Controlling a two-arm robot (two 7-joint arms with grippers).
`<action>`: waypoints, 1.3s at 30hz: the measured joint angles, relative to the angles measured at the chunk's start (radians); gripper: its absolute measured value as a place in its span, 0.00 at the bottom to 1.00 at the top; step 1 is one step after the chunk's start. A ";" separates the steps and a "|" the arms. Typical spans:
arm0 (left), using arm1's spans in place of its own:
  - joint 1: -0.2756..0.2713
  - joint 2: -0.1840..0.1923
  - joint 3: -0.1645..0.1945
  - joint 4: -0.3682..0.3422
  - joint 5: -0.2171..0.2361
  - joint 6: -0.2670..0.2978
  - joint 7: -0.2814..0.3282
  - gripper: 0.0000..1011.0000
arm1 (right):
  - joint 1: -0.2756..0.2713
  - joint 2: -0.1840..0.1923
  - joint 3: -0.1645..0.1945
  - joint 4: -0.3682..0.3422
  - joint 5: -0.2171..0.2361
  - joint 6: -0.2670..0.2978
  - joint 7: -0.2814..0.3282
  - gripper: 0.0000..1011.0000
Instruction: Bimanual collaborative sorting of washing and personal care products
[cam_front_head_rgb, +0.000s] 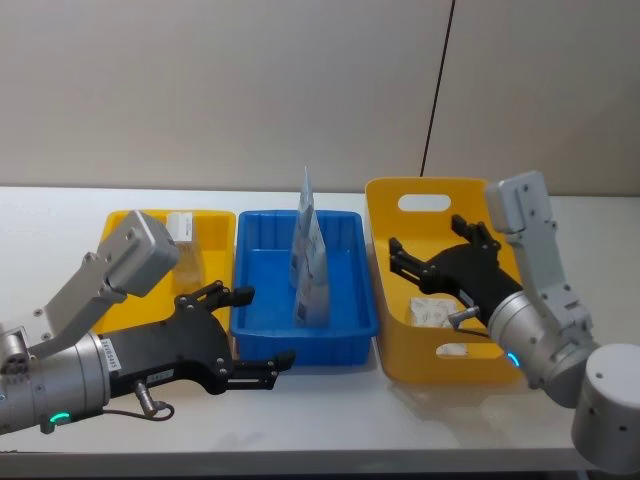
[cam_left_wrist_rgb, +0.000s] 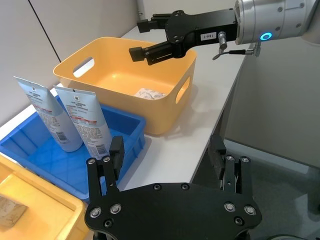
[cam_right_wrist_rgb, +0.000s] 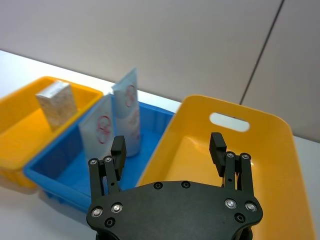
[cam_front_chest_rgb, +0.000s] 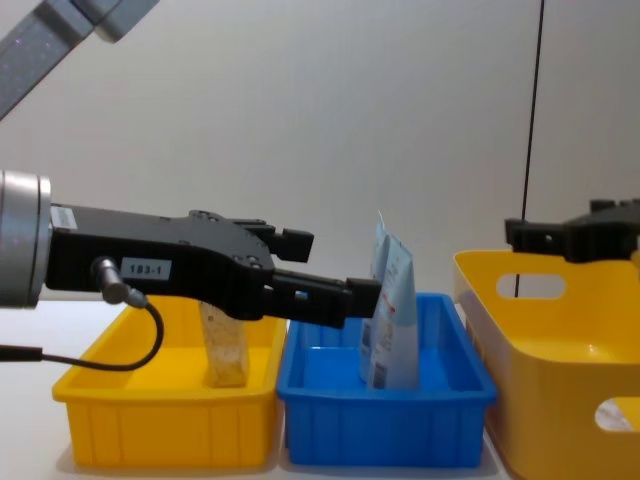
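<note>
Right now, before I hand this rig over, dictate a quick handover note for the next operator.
Left gripper: open, empty, at the front of the blue tray.
Right gripper: open, empty, above the tall yellow bin.
Two pouches stand in the blue tray. A speckled pack stands in the left yellow tray. A whitish pack lies in the bin.
Done: pouches grouped.
Left: probably the bin pack, if it belongs elsewhere.

A white sticker (cam_front_chest_rgb: 145, 268) on the black body of the left gripper (cam_front_chest_rgb: 335, 267), at the left of the chest view, reads "183-1". A second sticker (cam_left_wrist_rgb: 206, 36) on the right gripper (cam_left_wrist_rgb: 140, 37), top middle of the left wrist view, begins "184-"; its last digit is unclear. The pale-blue pouches (cam_left_wrist_rgb: 85, 125) bear a barcode (cam_left_wrist_rgb: 102, 149) and fine print too small to read
</note>
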 joint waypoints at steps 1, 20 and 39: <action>0.000 0.000 0.000 0.000 0.000 0.000 0.000 0.99 | 0.000 -0.001 -0.001 -0.005 0.001 0.002 0.002 0.99; 0.000 0.000 0.000 0.000 0.000 0.000 0.000 0.99 | 0.015 -0.057 -0.033 -0.066 0.024 0.091 0.028 0.99; 0.000 0.000 0.000 0.000 0.000 0.000 0.000 0.99 | 0.083 -0.131 -0.087 0.029 -0.028 0.125 0.007 0.99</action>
